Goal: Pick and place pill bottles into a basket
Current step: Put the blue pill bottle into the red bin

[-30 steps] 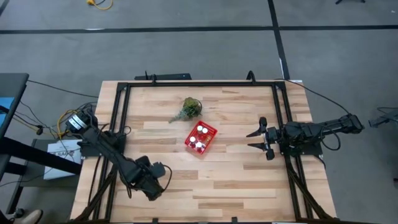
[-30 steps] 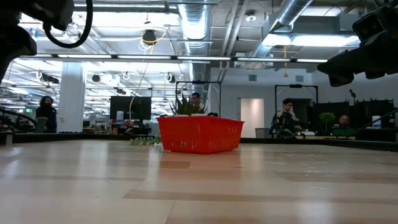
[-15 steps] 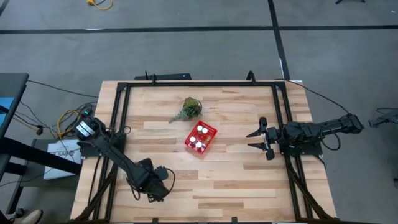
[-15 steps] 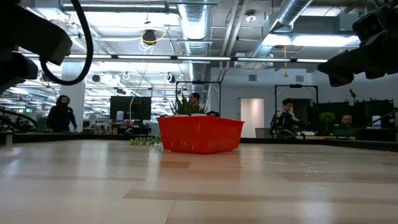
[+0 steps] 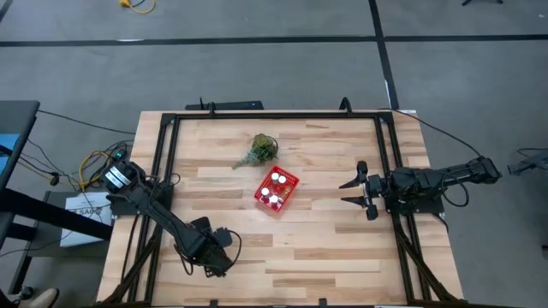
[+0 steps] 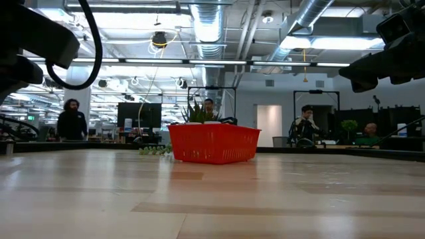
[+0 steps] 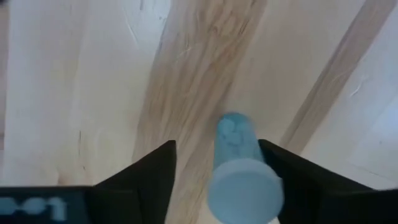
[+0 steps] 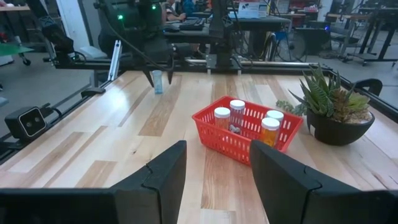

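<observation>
The left gripper (image 5: 224, 255) hangs low over the tabletop (image 5: 325, 248) near its front edge, well apart from the basket (image 5: 276, 189). Its jaws straddle a lone standing bottle (image 7: 239, 163) — spread, not visibly pinching — likely lined up for a grasp. Four bottles (image 8: 239, 111) sit in the basket beside a plant (image 5: 261, 148). Compared with a second ago, the left arm has moved lower; the right gripper (image 5: 358, 190), jaws apart and empty, hasn't budged.

basket (image 6: 213, 144): red, standing on the wooden table (image 6: 212, 199), mid-distance, near centre | plant (image 6: 197, 111): spiky green leaves showing above the basket's far rim | dark arm parts: at upper left and upper right corners | room beyond: person (image 6: 72, 121) standing at left, seated people at right
</observation>
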Controlling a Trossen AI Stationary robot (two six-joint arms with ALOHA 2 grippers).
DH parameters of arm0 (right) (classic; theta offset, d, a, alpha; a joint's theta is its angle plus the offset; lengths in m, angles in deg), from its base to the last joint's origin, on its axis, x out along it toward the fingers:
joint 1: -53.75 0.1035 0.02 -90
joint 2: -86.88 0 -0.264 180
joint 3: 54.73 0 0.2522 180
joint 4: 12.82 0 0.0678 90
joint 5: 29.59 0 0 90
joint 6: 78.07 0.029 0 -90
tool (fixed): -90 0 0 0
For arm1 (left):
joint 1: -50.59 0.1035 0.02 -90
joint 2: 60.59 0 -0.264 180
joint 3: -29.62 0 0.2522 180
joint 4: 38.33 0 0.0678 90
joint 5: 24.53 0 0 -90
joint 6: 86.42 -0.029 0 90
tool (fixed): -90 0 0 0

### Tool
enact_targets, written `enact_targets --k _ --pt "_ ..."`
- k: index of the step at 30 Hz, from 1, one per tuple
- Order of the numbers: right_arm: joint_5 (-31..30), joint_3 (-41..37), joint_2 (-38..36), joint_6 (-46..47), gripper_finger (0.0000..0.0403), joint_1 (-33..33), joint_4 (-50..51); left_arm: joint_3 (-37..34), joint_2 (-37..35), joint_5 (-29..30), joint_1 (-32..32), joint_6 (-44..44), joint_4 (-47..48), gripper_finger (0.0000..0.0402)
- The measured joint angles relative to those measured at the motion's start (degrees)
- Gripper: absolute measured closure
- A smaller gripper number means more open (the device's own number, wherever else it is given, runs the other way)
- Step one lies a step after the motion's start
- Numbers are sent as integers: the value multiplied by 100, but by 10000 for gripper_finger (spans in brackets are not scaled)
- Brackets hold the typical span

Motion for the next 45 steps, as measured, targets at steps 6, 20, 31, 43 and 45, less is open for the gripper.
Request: enact_targets --k 6,20,31,43,45 --pt "1 0 1 2 234 -1 0 0 -1 276 25 -33 -2 255" --pt "-1 0 -1 1 234 1 0 877 -4 1814 769 -1563 0 304" --pt "0 0 0 2 234 -2 1 1558 -11 3586 1588 -3322 -588 312" --pt "1 0 2 1 234 -1 0 1504 -9 2590 2890 -5129 -2066 305" --pt "0 0 1 1 234 0 0 1402 -9 2185 3063 -5313 -2323 308"
